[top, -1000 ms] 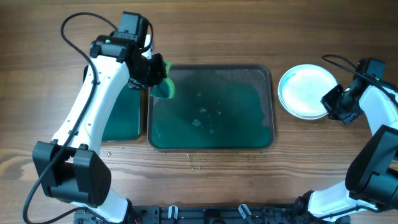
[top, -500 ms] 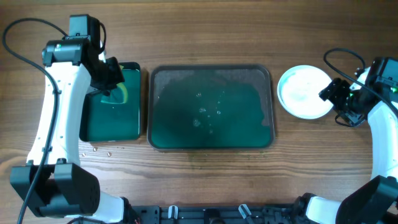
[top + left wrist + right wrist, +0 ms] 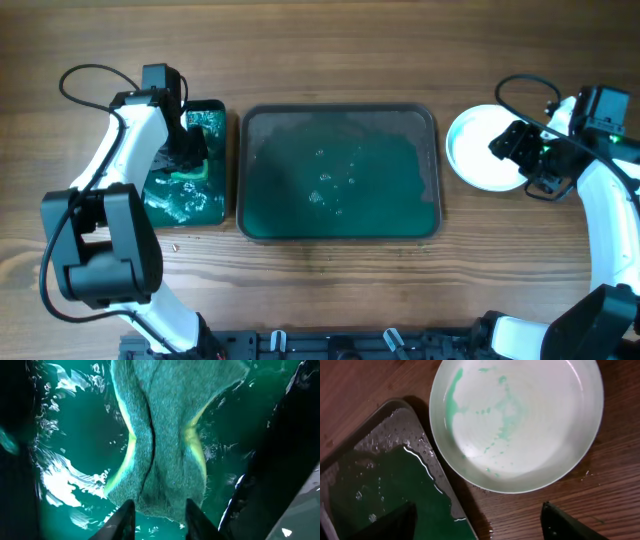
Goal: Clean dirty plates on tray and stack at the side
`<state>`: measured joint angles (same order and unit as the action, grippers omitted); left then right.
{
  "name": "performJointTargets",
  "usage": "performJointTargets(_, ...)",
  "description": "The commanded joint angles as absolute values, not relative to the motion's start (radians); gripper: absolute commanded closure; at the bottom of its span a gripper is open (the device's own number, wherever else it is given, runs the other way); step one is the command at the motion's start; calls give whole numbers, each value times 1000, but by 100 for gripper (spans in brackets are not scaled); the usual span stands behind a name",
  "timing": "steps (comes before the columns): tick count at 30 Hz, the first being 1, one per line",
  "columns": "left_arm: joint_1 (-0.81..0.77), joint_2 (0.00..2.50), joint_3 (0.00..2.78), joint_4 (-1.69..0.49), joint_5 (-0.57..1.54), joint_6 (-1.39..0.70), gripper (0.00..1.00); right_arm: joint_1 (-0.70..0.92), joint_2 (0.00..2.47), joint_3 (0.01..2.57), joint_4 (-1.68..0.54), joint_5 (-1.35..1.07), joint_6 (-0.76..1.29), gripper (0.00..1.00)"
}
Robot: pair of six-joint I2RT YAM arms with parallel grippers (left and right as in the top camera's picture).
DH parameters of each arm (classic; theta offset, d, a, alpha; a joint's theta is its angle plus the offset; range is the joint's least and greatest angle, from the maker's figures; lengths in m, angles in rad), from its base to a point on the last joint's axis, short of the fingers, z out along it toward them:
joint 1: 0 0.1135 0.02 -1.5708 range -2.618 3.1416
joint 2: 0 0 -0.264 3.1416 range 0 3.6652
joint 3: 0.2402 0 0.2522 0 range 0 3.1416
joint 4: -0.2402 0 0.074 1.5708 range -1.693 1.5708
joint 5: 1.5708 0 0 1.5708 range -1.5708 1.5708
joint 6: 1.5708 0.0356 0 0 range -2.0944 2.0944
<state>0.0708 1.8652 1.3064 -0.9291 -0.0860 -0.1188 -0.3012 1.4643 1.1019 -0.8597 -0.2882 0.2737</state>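
Note:
A single plate sits on the wood right of the tray point(image 3: 340, 225). The plate point(image 3: 520, 425) is white with faint teal-green smears. The dark tray holds a shallow pool of green liquid, and its wet corner point(image 3: 380, 475) shows in the right wrist view. My right gripper point(image 3: 515, 160) hovers at the plate's right edge, open, its fingers point(image 3: 405, 520) far apart with nothing between them. My left gripper point(image 3: 185, 158) is low over a teal cloth point(image 3: 160, 435) lying in green water. Its fingertips point(image 3: 125, 517) stand apart at the cloth's near edge, open.
A smaller dark green tray point(image 3: 205, 205) with a black rim stands left of the big one, filled with rippling water around the cloth point(image 3: 186, 172). Cables loop behind both arms. Crumbs lie on the wood near the trays' front edges.
My left arm carried the cloth from the big tray into the small tray's water, and its jaws have parted. My right gripper opened and shifted beside the plate.

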Motion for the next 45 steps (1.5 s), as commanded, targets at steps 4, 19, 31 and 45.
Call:
performJointTargets(4,75,1722,1551,-1143,-102,-109,52,-236,1419,1246,-955,-305,164,10)
performJointTargets(19,74,1314,1709,-1291,-102,-112,0,-222,1026,1560,-1195,-290,164,0)
performJointTargets(31,74,1318,1708,-1291,-102,-112,0,-169,969,1449,-1056,-262,155,0)
performJointTargets(45,74,1318,1708,-1292,-102,-112,0,42,239,306,-82,-157,135,0)
